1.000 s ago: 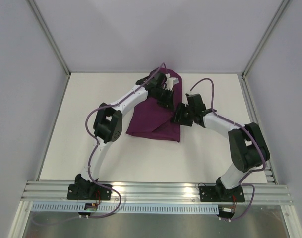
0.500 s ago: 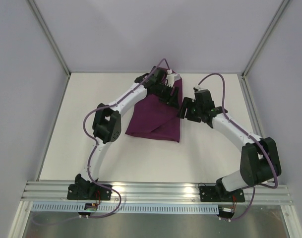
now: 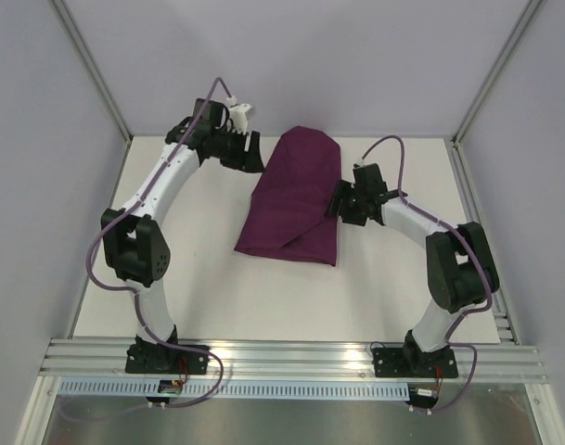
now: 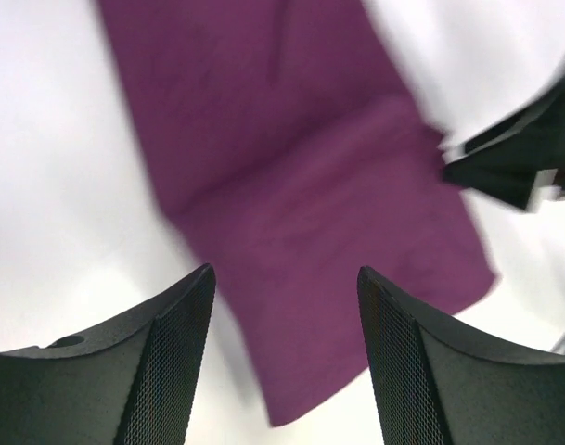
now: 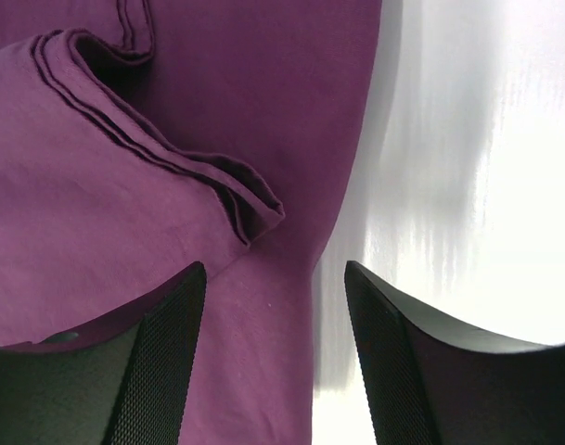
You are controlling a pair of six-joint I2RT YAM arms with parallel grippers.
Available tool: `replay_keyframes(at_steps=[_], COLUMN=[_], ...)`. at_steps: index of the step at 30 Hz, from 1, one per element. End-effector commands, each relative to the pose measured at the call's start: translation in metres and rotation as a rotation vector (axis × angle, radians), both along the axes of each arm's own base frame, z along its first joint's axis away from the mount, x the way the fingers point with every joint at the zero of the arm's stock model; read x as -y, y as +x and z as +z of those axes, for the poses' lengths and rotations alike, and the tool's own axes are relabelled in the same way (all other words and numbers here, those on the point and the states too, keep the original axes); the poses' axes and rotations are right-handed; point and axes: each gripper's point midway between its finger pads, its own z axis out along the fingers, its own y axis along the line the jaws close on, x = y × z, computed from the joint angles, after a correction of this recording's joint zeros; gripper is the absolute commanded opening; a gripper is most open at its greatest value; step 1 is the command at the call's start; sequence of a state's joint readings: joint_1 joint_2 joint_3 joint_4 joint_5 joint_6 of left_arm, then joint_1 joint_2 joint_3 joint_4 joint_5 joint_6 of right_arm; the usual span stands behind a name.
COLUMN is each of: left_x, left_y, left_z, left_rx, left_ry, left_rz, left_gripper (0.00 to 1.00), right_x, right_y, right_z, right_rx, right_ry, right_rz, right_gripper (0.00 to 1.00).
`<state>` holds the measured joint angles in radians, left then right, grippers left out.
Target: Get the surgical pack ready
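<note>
Wrapping: the surgical pack (image 3: 296, 199) is a closed dark purple bundle; no tray, gauze or clamps show, so they cannot be checked.
Place: it lies on the tabletop (image 3: 199, 278) in the far half, about midway between the left and right edges, with its narrow rounded end toward the far edge and its wide end toward the near edge.
Shape: it tapers and leans instead of being squared off. The right wrist view shows stacked fold edges on the pack (image 5: 124, 185), lying loose.
Left gripper: the left gripper (image 3: 251, 154) is spread wide with nothing between its jaws. It hangs off the pack's far left side, toward the far-left corner, with the cloth (image 4: 301, 232) below and apart.
Right gripper: the right gripper (image 3: 341, 198) is also spread and empty, just beside the pack's right edge.
Just changed: a second ago the left gripper was pressed together over the pack's right side, about halfway along. It has since let go and swung clear, and the far tip now lies flat. The right gripper drew off briefly and came back to the right edge.
Meaning: the last fold looks laid down and is holding unaided. Squaring the bundle probably remains, and the loose layers could spring open.
</note>
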<state>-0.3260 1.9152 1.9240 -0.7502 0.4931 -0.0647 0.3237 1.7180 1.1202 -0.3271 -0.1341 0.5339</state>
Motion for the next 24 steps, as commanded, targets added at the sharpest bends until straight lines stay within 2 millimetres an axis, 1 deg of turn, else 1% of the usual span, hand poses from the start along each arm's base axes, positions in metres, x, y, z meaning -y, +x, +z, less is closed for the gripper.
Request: replay_keyframes(at_steps=[1,2,3,4,5,6,7,8,9,10,12,13,14,15,17,18,19,21,23,24], left_x=[-0.029,-0.031,-0.03,-0.03,-0.029,-0.026,-0.026,-0.025,-0.024,-0.023,-0.022,-0.023,-0.023,-0.022,-0.019,-0.019,-0.017,-0.016,-0.011,-0.011], left_y=[-0.012,-0.012,-0.015,-0.019,-0.021,-0.024,-0.026,-0.028,-0.033,-0.035,-0.042,-0.044,-0.047,-0.054,-0.062,-0.07,-0.075,-0.091,-0.106,-0.118], left_z=[-0.092,-0.102,-0.109,-0.125,-0.13,-0.135,-0.145,-0.15,-0.158,-0.162,-0.171,-0.174,-0.177,-0.179,-0.179,-0.181,-0.182,-0.186,-0.186,-0.185], left_rx=[-0.164,-0.152,-0.166,-0.197,-0.211,-0.228,-0.25,-0.261,-0.287,-0.299,-0.327,-0.331,-0.341,-0.354,-0.37,-0.388,-0.397,-0.433,-0.456,-0.476], left_ry=[0.145,0.169,0.166,0.168,0.165,0.152,0.151,0.148,0.139,0.132,0.127,0.126,0.124,0.112,0.092,0.086,0.081,0.076,0.068,0.066], left_rz=[0.023,-0.001,-0.014,-0.023,-0.029,-0.04,-0.044,-0.047,-0.054,-0.056,-0.066,-0.072,-0.076,-0.089,-0.105,-0.111,-0.119,-0.141,-0.175,-0.189], left_gripper=[0.72,0.72,0.72,0.71,0.7,0.68,0.68,0.66,0.65,0.64,0.59,0.57,0.51,0.49,0.44,0.43,0.4,0.4,0.4,0.4], right_x=[-0.011,-0.012,-0.013,-0.014,-0.014,-0.014,-0.015,-0.015,-0.016,-0.015,-0.015,-0.016,-0.015,-0.015,-0.017,-0.018,-0.021,-0.022,-0.026,-0.025], right_y=[0.014,0.014,0.014,0.013,0.013,0.011,0.011,0.009,0.007,0.006,0.004,0.003,0.002,0.0,-0.003,-0.005,-0.008,-0.014,-0.021,-0.029], right_z=[0.005,-0.001,-0.003,-0.007,-0.009,-0.015,-0.017,-0.02,-0.024,-0.026,-0.029,-0.029,-0.029,-0.029,-0.028,-0.028,-0.026,-0.026,-0.02,-0.024], right_rx=[0.047,0.036,0.03,0.026,0.021,0.006,0.003,-0.007,-0.015,-0.019,-0.023,-0.023,-0.024,-0.028,-0.032,-0.034,-0.035,-0.043,-0.041,-0.055], right_ry=[0.07,0.07,0.077,0.077,0.075,0.076,0.077,0.078,0.077,0.078,0.078,0.08,0.079,0.081,0.093,0.098,0.114,0.129,0.151,0.153], right_rz=[-0.014,-0.009,-0.004,0.001,0.001,0.006,0.009,0.012,0.017,0.015,0.018,0.022,0.026,0.029,0.041,0.048,0.061,0.077,0.102,0.111], right_gripper=[0.64,0.63,0.58,0.54,0.51,0.44,0.41,0.38,0.34,0.32,0.27,0.25,0.23,0.19,0.15,0.12,0.1,0.06,0.04,0.04])
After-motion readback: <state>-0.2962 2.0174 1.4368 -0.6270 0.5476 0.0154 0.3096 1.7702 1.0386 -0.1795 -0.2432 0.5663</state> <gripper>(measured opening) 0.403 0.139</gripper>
